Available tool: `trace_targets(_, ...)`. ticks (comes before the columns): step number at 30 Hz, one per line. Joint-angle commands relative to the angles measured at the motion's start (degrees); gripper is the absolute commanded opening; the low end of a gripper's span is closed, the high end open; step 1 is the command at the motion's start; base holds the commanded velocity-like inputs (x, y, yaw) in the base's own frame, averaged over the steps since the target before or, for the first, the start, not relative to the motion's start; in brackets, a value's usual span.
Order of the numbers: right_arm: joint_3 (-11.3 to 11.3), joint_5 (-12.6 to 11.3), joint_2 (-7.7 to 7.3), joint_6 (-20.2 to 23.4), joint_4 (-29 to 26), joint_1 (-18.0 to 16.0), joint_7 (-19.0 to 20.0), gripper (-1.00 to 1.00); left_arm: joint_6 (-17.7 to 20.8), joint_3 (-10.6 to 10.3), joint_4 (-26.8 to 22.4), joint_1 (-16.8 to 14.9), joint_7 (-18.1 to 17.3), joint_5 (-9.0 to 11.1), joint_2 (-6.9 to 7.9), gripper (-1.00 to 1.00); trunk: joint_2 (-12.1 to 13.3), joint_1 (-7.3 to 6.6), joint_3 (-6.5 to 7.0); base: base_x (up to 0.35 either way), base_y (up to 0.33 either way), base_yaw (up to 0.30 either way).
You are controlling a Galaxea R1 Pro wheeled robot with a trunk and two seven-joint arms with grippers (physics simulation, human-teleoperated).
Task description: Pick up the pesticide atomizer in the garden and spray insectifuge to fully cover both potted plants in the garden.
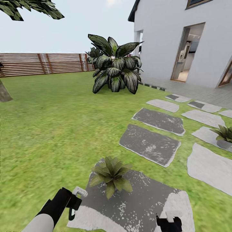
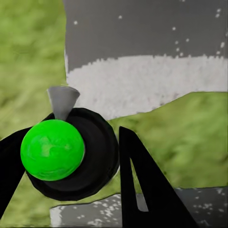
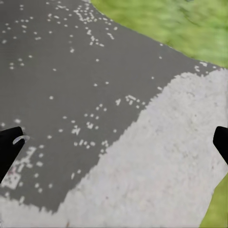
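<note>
1. On the dark stepping stone (image 1: 141, 203) nearest the robot, one potted plant (image 1: 111, 175) was seen, its rosette of pointed leaves standing at the far edge of that stone.
2. A second potted plant (image 1: 224, 135) was seen well beyond the same stone, to its right, on a pale slab.
3. The pesticide atomizer (image 2: 64, 149) was held in the left gripper (image 1: 74, 201), just off the stone's near left corner; in the left wrist view the jaws were clamped around its black body, with the green cap and grey nozzle showing.
4. The right gripper (image 1: 169, 219) hung over the stone's pale near edge, its jaws spread wide and empty.
5. A big dark striped shrub (image 1: 114, 66) and a slatted fence (image 1: 42, 63) stood far beyond the stone, across the lawn (image 1: 51, 129).
6. The pick-up was judged done, and the spraying step was judged in hand.
7. The next move was judged to call for the nozzle to be aimed at the nearer rosette, since it was seen directed at stone and grass.
</note>
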Motion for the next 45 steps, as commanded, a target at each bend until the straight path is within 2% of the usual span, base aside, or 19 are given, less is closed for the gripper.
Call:
trace_targets(1,-0.41,0.6,-0.03,-0.19,0.07,-0.05,-0.12,1.0,0.18,0.37,0.12,-0.02,0.48,-0.26,-0.19,-1.0,-0.02,-0.01,-0.05,0.0,0.0,0.024)
trace_targets(9,-0.41,0.6,-0.05,-0.19,0.07,-0.04,-0.11,1.0,0.81,0.37,0.43,-0.02,0.87,0.1,-0.34,-1.0,-0.02,-0.01,-0.05,0.104,0.0,0.005)
trace_targets(16,-0.41,0.6,-0.06,-0.19,0.08,-0.02,-0.12,1.0,3.29,0.3,0.53,-0.02,0.82,-0.07,-0.71,-1.0,-0.02,-0.01,-0.05,0.272,0.0,0.0)
trace_targets(25,-0.41,0.6,-0.06,-0.19,0.08,-0.06,-0.12,1.0,6.61,-0.16,0.62,0.35,0.77,-0.31,-0.36,-1.0,-0.02,-0.01,-0.05,0.018,0.0,0.003)
trace_targets(32,-0.41,0.6,-0.06,-0.19,0.08,-0.05,-0.12,1.0,6.79,-0.12,3.0,0.42,0.7,-3.35,-0.64,-1.0,-0.02,-0.01,-0.15,0.0,0.0,0.136)
trace_targets(39,-0.41,0.6,-0.06,-0.19,0.08,-0.06,-0.12,1.0,6.8,0.02,3.34,0.38,0.72,-3.69,-0.76,-1.0,-0.02,-0.01,-0.17,0.0,-0.01,0.016)
trace_targets(45,-0.41,0.6,-0.06,-0.19,0.08,-0.06,-0.12,1.0,6.8,0.16,3.35,0.34,0.77,-3.75,-0.89,-1.0,-0.02,-0.01,-0.17,0.0,-0.21,0.0)
